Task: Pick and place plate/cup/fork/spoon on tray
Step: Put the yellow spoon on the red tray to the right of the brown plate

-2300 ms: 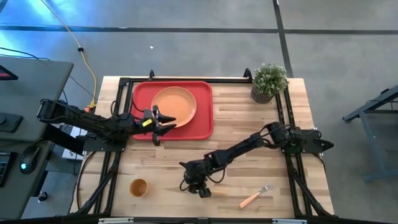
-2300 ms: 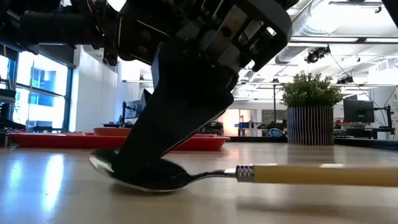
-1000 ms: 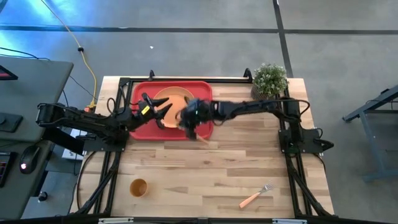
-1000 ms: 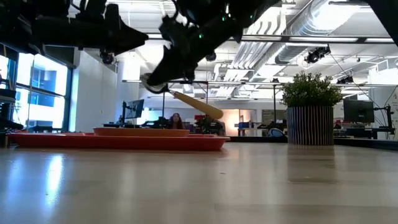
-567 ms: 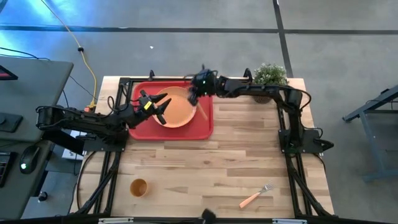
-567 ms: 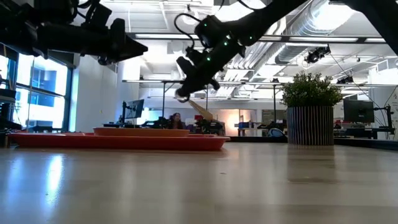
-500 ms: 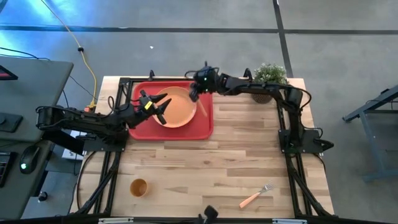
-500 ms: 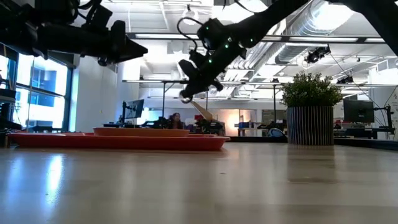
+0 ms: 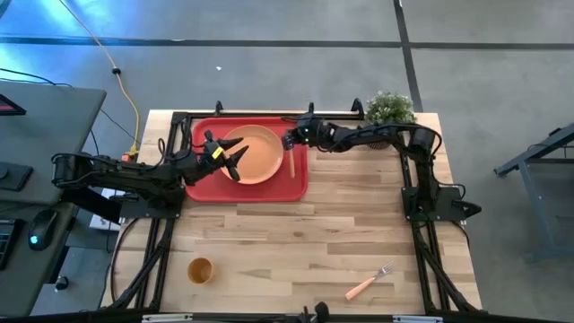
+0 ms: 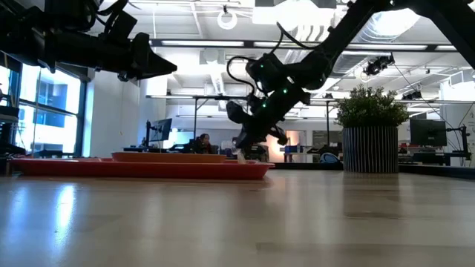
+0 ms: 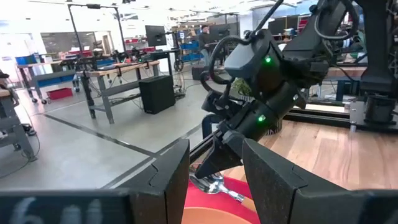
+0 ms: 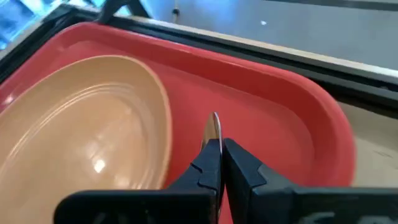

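The orange plate (image 9: 256, 154) lies in the red tray (image 9: 208, 135) at the table's far side. My right gripper (image 9: 291, 142) is low over the tray's strip to the right of the plate, shut on the spoon (image 9: 290, 163), whose pale handle points toward the table's near edge. My left gripper (image 9: 237, 158) hovers open and empty above the plate's left part. The cup (image 9: 199, 270) stands near the table's front left. The fork (image 9: 369, 283) lies near the front right. My right gripper pinches the spoon at its silver bowl end (image 12: 214, 126) between its two fingers, the bowl held edge-on and sticking out past the fingertips. The fingers slant down from the table's right. The handle (image 9: 290, 165) reaches out over the tray; whether it touches the tray I cannot tell.
A potted plant (image 9: 387, 117) stands at the far right corner, close behind my right arm. The tray's raised rim (image 12: 323, 118) lies just beyond the spoon. Bare wood stretches across the table's middle (image 9: 296, 233).
My right gripper has carried the spoon from the bare wood near the table's front middle toward the table's far edge, then down to the tray's strip right of the plate. The spoon has stayed in the hold and come low over the tray. My left gripper has stayed open.
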Controlling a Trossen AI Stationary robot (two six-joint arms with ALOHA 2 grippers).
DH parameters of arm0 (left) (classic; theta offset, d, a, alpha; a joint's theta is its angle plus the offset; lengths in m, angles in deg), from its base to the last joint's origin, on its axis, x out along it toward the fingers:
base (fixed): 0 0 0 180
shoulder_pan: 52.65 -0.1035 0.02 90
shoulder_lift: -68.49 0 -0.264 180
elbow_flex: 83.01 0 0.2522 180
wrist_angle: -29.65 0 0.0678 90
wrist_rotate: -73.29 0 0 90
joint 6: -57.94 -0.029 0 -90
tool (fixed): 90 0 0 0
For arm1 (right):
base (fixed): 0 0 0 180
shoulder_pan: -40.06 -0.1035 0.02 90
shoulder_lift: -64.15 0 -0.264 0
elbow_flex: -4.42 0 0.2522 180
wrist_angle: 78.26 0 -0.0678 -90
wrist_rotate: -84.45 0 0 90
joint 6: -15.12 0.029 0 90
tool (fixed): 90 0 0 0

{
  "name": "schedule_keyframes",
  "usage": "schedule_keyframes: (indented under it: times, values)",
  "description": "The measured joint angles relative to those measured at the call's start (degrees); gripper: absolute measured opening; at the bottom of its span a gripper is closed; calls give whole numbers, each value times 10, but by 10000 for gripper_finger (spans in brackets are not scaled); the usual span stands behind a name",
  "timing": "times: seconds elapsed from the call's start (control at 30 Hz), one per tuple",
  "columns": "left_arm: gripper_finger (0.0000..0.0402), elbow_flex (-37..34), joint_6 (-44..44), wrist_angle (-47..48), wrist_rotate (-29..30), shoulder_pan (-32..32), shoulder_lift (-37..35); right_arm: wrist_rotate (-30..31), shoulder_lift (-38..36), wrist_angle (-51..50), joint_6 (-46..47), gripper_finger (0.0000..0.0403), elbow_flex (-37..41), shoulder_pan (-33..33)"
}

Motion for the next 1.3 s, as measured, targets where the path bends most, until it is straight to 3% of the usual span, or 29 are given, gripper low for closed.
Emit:
schedule_keyframes:
  times: [0.43, 0.6, 0.83, 1.17, 1.3]
  values:
    - [140, 0, -14, -5, 0, 0, 0, 82, 6, 18, 39, 0, -1, -53]
    - [140, 0, -26, -13, 0, -7, 0, 61, 33, 24, 87, 0, -1, -62]
    - [140, 0, -18, -17, -1, -32, 0, 48, 35, 29, 86, 0, -6, -47]
    - [140, 0, -9, -17, -16, -41, 0, 42, 6, 48, -26, 32, -6, -47]
    - [140, 0, -14, -16, -16, -42, 0, 106, -31, 33, -62, 26, -6, -50]
